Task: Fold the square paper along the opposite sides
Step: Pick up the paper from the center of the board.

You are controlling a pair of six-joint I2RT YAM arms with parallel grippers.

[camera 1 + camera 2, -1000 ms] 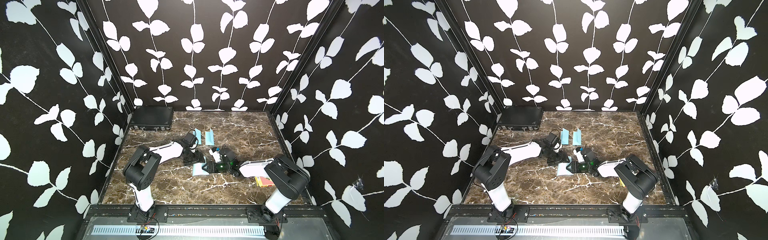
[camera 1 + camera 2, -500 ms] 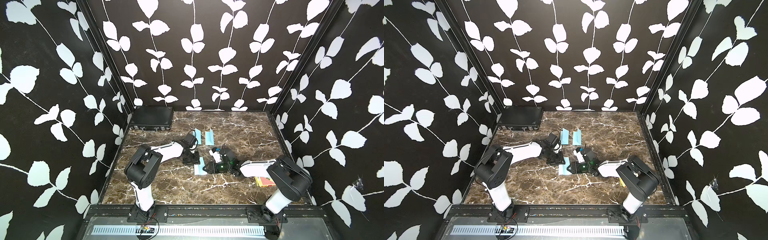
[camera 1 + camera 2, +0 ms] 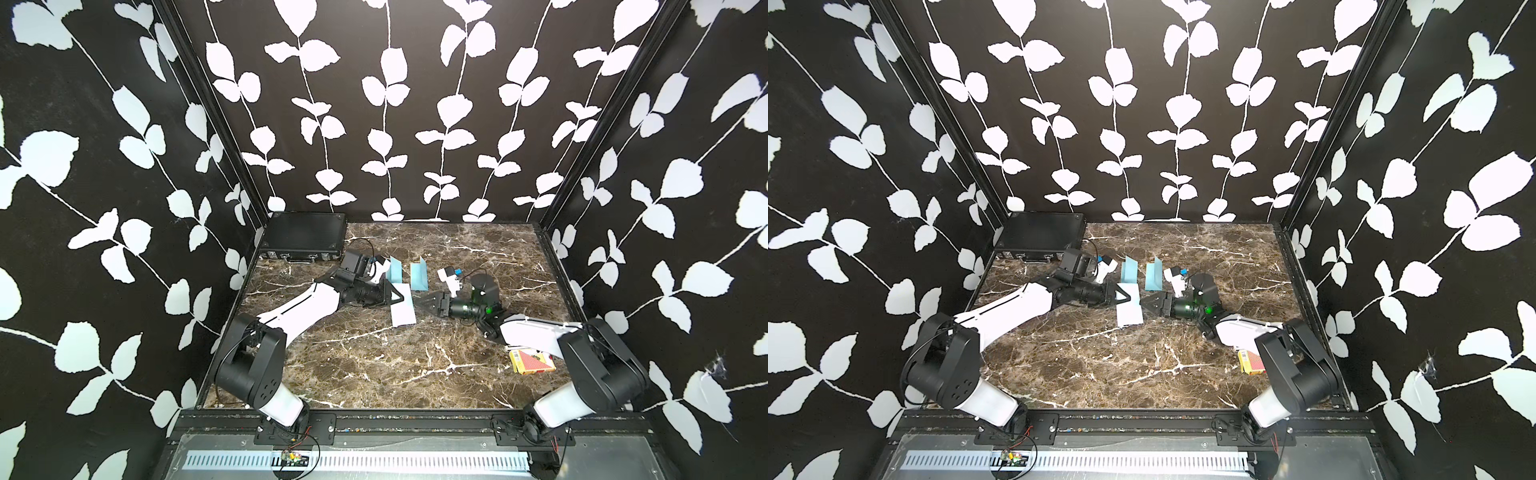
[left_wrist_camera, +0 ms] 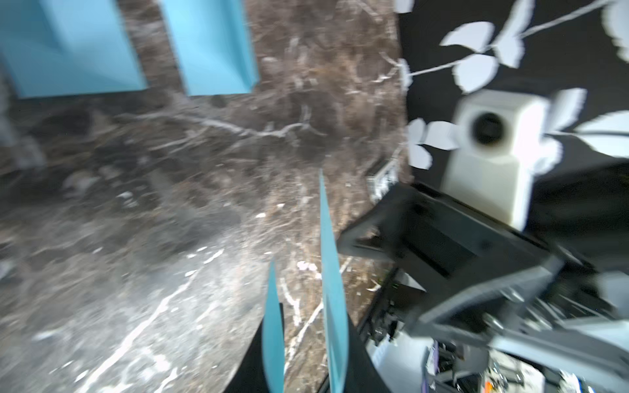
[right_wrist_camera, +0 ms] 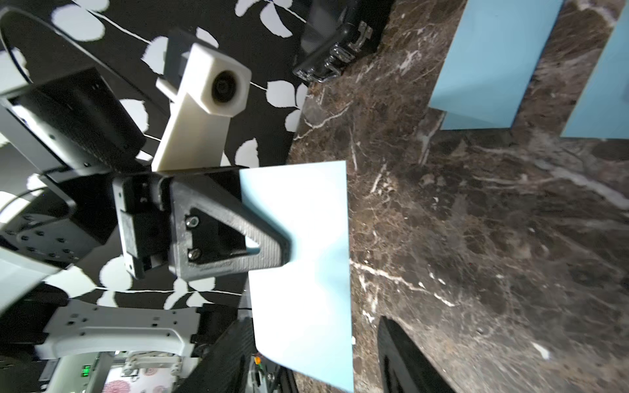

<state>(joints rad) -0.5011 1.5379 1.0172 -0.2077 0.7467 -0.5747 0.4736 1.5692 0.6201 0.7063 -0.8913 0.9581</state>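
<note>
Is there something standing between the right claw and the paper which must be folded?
Nothing visible does. The right claw stands open directly at one side of the paper, while the left claw is shut on the opposite side. The folded blue sheets stand farther back on the table, apart from both.

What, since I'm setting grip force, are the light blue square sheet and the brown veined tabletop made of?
The light blue square sheet: likely matte paper; edges look hairline in the left wrist view. The brown veined tabletop: marble or printed imitation; white veins, faint sheen.
</note>
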